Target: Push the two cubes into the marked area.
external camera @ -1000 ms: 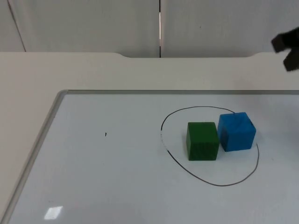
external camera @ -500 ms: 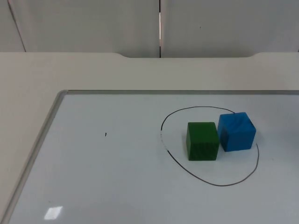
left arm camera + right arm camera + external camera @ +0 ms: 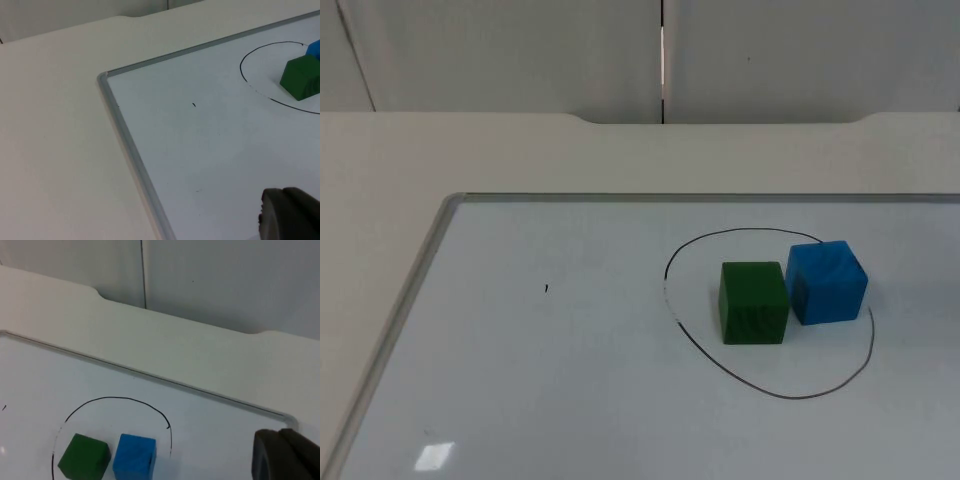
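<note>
Green wooden cube (image 3: 753,302) and blue wooden cube (image 3: 827,281) sat touching inside the hand-drawn black oval outline (image 3: 692,335), so pushing looked done; left gripper (image 3: 291,215) and right gripper (image 3: 286,455) hung well clear, both shut.

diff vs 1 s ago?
The right arm's black tip, at the top view's upper right edge a second ago, has pulled out of that view. Nothing was grasped or released. The green cube and blue cube sit unmoved, side by side inside the drawn loop on the whiteboard. In the wrist views a fingertip of the left gripper and the right gripper shows above the board.
</note>
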Robot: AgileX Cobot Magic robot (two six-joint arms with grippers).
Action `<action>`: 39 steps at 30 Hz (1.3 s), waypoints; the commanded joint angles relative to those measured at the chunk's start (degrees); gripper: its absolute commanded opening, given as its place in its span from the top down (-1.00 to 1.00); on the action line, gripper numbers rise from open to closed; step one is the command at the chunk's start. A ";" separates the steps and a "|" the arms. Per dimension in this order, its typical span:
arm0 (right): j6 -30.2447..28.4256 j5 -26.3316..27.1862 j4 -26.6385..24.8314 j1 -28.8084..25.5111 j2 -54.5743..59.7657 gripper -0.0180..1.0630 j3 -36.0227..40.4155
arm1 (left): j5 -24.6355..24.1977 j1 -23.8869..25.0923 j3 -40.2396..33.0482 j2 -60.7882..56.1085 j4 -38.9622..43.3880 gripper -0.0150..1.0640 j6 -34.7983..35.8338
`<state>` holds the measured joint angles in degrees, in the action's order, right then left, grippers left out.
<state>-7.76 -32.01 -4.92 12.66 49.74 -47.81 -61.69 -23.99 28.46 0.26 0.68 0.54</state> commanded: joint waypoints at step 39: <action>0.81 -29.02 -0.18 -0.16 -45.07 0.97 14.98 | 0.10 0.08 -0.14 -0.26 -0.09 0.98 -0.07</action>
<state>-7.12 -60.01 -5.40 12.66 5.30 -33.00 -61.69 -23.99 28.46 0.26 0.68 0.54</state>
